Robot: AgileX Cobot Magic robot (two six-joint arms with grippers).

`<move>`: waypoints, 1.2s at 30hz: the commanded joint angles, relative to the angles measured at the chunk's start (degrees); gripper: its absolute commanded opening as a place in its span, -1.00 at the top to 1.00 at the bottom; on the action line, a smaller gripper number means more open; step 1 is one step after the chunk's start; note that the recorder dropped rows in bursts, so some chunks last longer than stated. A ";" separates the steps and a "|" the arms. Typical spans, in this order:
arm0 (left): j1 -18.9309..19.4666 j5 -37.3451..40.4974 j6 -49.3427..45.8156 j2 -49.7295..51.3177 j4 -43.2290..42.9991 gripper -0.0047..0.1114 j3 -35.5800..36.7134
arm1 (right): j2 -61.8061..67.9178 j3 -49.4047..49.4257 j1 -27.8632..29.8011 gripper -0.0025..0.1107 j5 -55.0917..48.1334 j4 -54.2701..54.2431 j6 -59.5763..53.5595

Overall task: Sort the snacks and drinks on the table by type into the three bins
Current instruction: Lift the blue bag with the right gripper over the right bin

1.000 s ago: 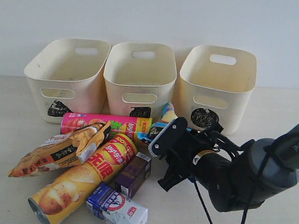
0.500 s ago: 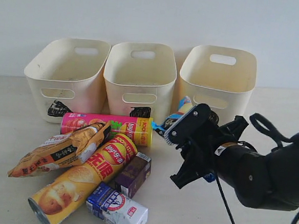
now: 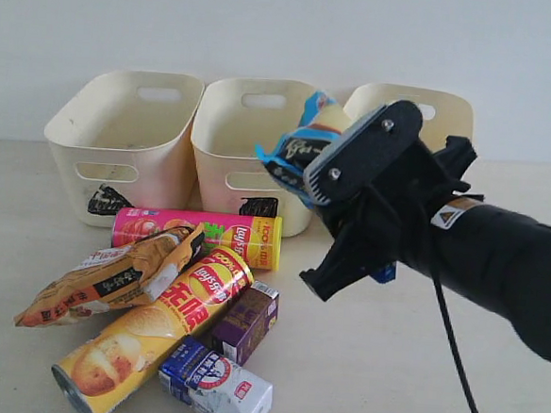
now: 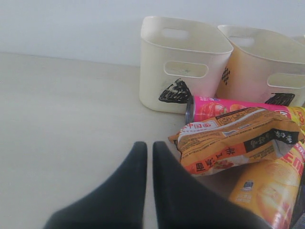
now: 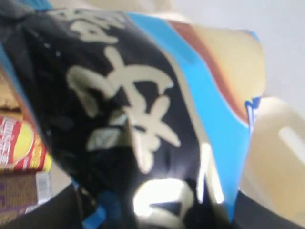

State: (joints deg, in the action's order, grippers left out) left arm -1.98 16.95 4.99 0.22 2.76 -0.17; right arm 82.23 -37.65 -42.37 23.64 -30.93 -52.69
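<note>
My right gripper (image 3: 318, 164) is shut on the blue-black crinkly bag (image 3: 302, 144) and holds it in the air, level with the rims of the middle bin (image 3: 257, 134) and right bin (image 3: 445, 107). In the right wrist view the bag (image 5: 138, 119) fills the frame over the gripper (image 5: 157, 212). On the table lie the pink tube (image 3: 193, 231), yellow tube (image 3: 158, 326), orange-tan bag (image 3: 110, 275), purple carton (image 3: 247, 321) and blue-and-white carton (image 3: 216, 382). The left bin (image 3: 120, 129) stands at the back. My left gripper (image 4: 148, 148) is shut and empty, well above bare table beside the orange-tan bag (image 4: 238, 140).
The three bins stand in a row against the white wall. The right arm's black body crosses in front of the right bin. In the left wrist view the triangle-marked bin (image 4: 183, 62) and pink tube (image 4: 214, 107) lie ahead, with bare tabletop (image 4: 62, 119) beside them.
The right gripper has lifted the blue-black bag from the table by the right bin up to bin-rim height. The other items have not moved.
</note>
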 commanded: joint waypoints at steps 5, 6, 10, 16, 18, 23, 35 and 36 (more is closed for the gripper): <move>0.26 -0.23 -0.05 -0.22 0.20 0.84 0.17 | -2.12 -6.08 3.32 0.96 0.97 0.34 -2.22; 0.26 -0.23 -0.05 -0.22 0.20 0.84 0.17 | -2.12 -7.25 4.27 0.96 0.97 0.34 -2.22; 0.26 -0.23 -0.05 -0.22 0.20 0.84 0.17 | -1.69 -11.79 8.96 0.96 -1.71 0.34 -2.01; 0.26 -0.23 -0.05 -0.22 0.20 0.84 0.17 | 2.48 -20.89 16.56 0.96 -13.45 0.34 -1.87; 0.26 -0.23 -0.05 -0.22 0.20 0.84 0.17 | 4.73 -24.12 18.62 0.96 -16.09 0.34 -1.87; 0.26 -0.23 -0.05 -0.22 0.20 0.84 0.17 | 11.18 -31.70 22.71 0.96 -23.05 0.10 -1.63; 0.26 -0.23 -0.05 -0.22 0.20 0.84 0.17 | 26.47 -47.87 28.36 0.96 -37.27 -0.75 6.49; 0.26 -0.23 -0.05 -0.22 0.20 0.84 0.17 | 27.32 -49.03 28.47 0.96 -37.80 -0.75 6.97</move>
State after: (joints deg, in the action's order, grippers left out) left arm -1.98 16.95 4.99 0.22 2.76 -0.17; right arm 107.38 -83.40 -14.78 -11.82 -31.57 -48.07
